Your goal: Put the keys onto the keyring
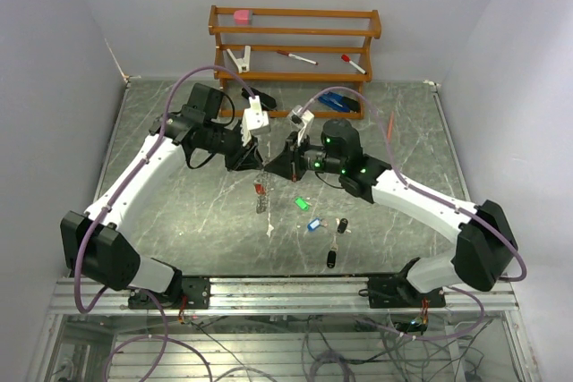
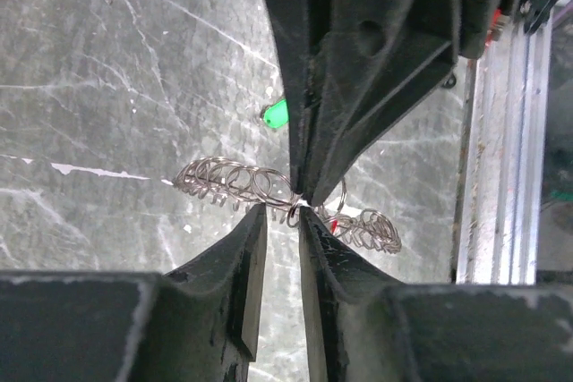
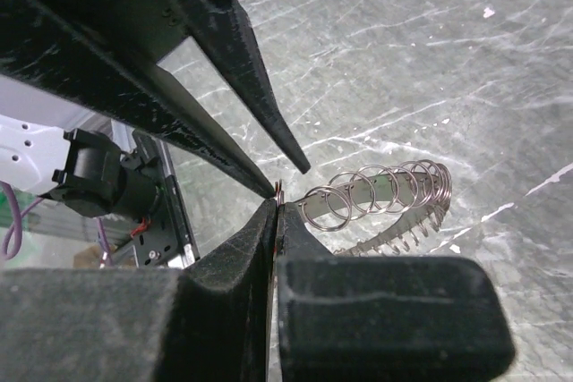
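Holding keyring (image 1: 260, 194) aloft over mid-table, pinched in pressed-together right gripper (image 3: 276, 205); slightly spread left gripper (image 2: 283, 210) alongside at rim. Red key threaded: the others loose on table (image 1: 179, 221) nearby.

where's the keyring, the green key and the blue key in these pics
keyring (image 2: 235, 182), left wrist view, on its looped wire coils
green key (image 1: 302, 204), top external view, on its green plastic head
blue key (image 1: 313, 225), top external view, on its blue plastic head
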